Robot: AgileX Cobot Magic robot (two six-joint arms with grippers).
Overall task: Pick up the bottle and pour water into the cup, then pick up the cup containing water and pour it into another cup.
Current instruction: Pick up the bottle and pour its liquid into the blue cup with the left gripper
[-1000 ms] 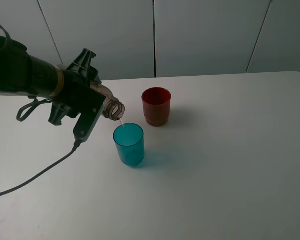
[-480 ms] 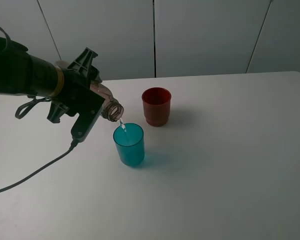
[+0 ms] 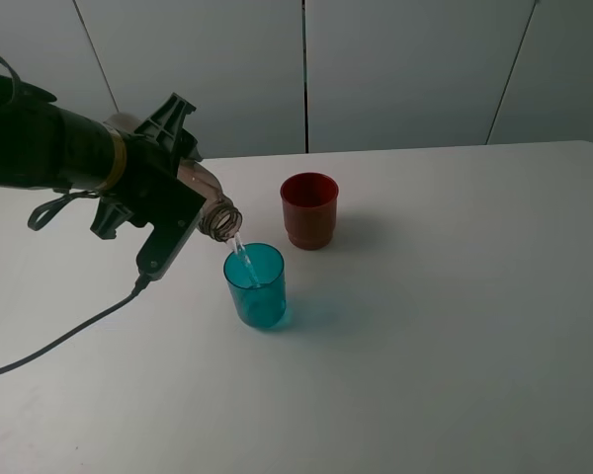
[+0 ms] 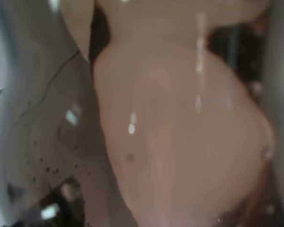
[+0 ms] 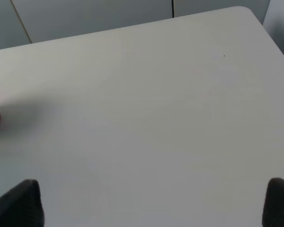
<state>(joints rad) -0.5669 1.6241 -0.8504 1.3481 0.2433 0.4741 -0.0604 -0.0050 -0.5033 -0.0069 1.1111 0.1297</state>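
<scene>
Bottle [image 3: 215,210] tilted, mouth above teal cup [image 3: 256,286], water stream [image 3: 240,246] falling in | left jaws clamped on bottle | right jaws spread wide above tabletop [image 5: 146,104] | red cup [image 3: 309,210] upright, just far-right of teal cup, apart

Lab-like test bench: bare white table [image 3: 455,326], plain white panel wall [image 3: 405,69], trailing cable [image 3: 69,341].

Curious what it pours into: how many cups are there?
2. A blue cup stands under the tilted bottle's mouth; a red cup just behind it, to the right. None seems hidden.
</scene>
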